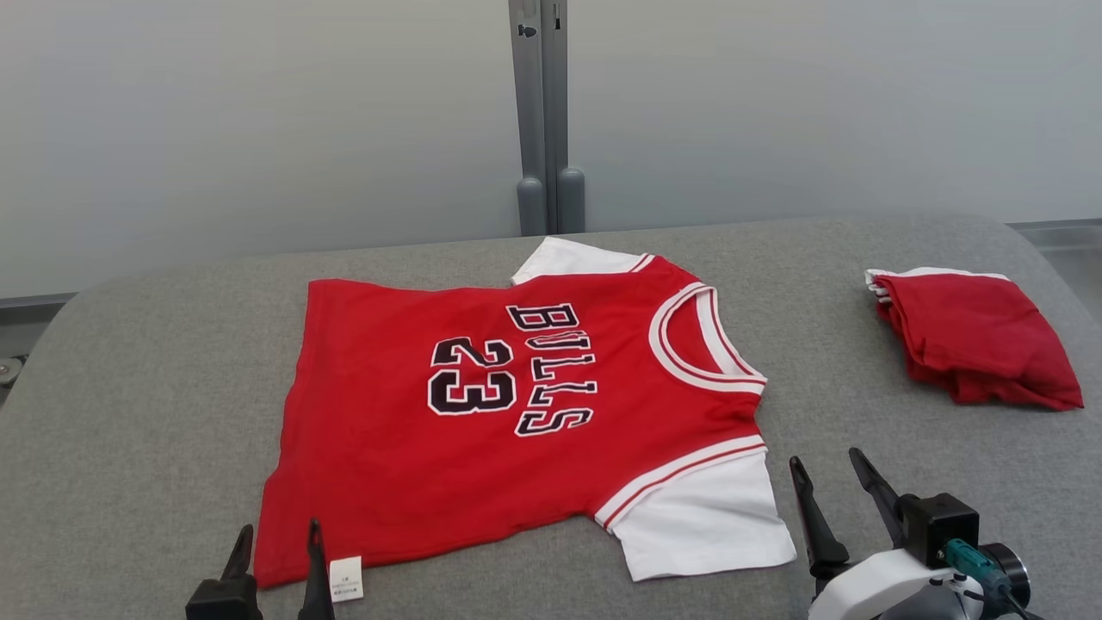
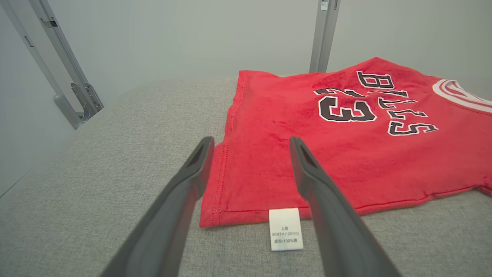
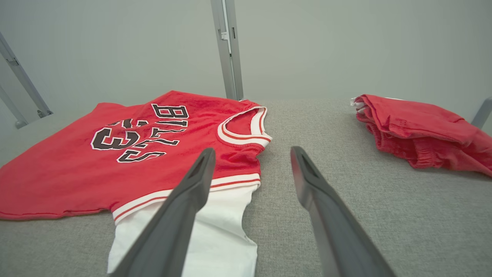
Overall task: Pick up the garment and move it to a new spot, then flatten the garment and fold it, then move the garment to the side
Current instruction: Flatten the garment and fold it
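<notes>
The garment [image 1: 499,430] is a red jersey with white sleeves and black "BULLS 23" lettering, spread flat on the grey padded table, neck toward the right. My left gripper [image 1: 277,530] stands open at the jersey's near left hem corner, fingers empty. In the left wrist view the garment [image 2: 346,146] lies ahead and its white care label [image 2: 285,229] sits between my left gripper's [image 2: 250,143] fingers. My right gripper [image 1: 825,461] is open just right of the near white sleeve [image 1: 706,517]. Seen from the right wrist, the garment [image 3: 115,165] lies left of my right gripper [image 3: 251,154].
A second red garment [image 1: 977,336] lies folded in a pile at the table's right end, also in the right wrist view as the folded pile [image 3: 423,130]. A grey metal post [image 1: 542,112] stands behind the table [image 1: 129,387] against a pale wall.
</notes>
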